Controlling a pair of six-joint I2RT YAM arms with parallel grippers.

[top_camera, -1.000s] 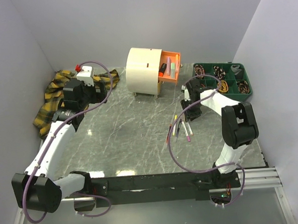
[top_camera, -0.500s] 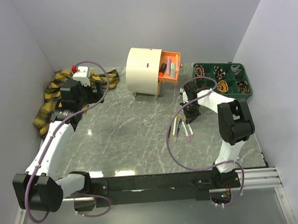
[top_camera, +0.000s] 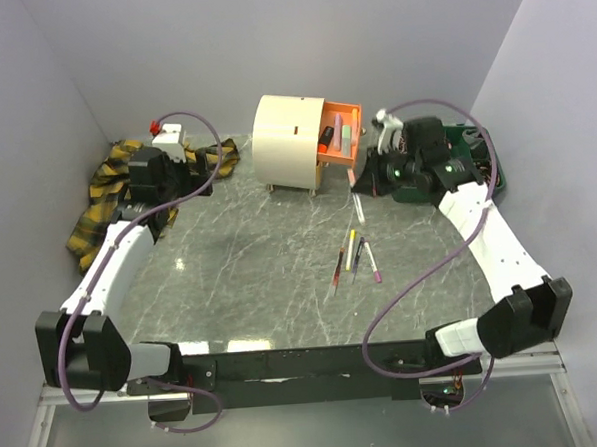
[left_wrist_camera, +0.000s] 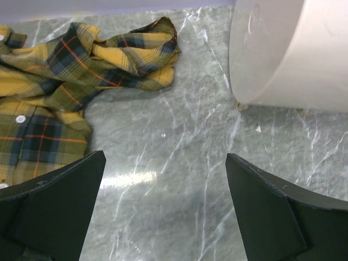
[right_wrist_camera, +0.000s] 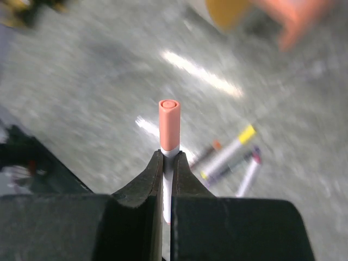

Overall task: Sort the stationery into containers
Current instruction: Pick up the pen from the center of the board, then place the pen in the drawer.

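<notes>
My right gripper is shut on a thin white pen with a salmon-pink cap and holds it above the table, just right of the open orange drawer. The held pen also shows from above. Several more thin pens lie together mid-table; the right wrist view shows them blurred. The cream cabinet holds highlighters in its drawer. The green tray is mostly hidden behind my right arm. My left gripper is open and empty over bare marble, left of the cabinet.
The yellow-black plaid cloth lies bunched at the far left, and in the left wrist view it lies just beyond my left gripper. Purple-grey walls close in the table on three sides.
My right arm has lifted off the table with the pink-capped pen and swung up and back towards the drawer. The other pens stay on the table. My left arm has barely shifted.
</notes>
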